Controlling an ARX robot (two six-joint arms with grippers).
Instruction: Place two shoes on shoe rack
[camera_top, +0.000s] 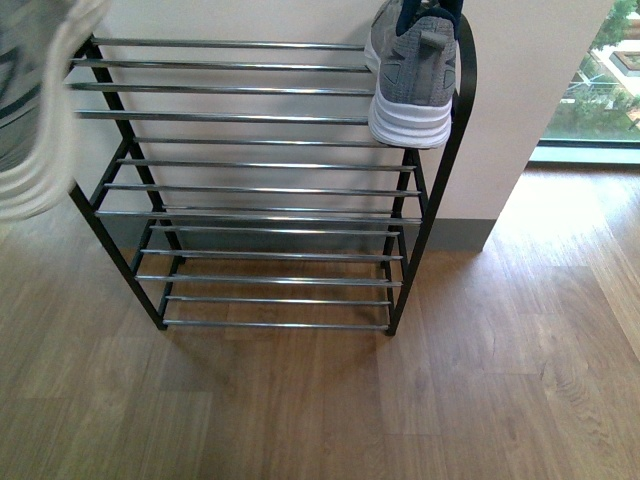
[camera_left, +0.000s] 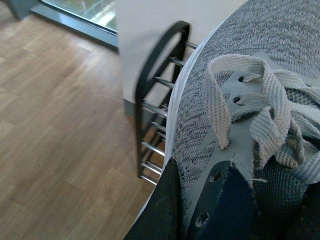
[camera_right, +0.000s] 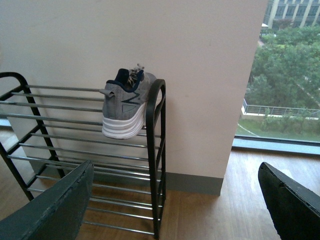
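Held shoe: aloft at left end of shoe rack, blurred in front view. Left gripper judged pinching it near collar; only one dark finger shows, against its side.
Right gripper: jaws spread, empty.
Other shoe: on top tier, right end, heel toward you.
Handling: expect light weight, soft yielding knit, stiffer sole. Loose laces may snag rack. Take hold at collar or heel.
Look: grey knit, thick white sole, navy collar.
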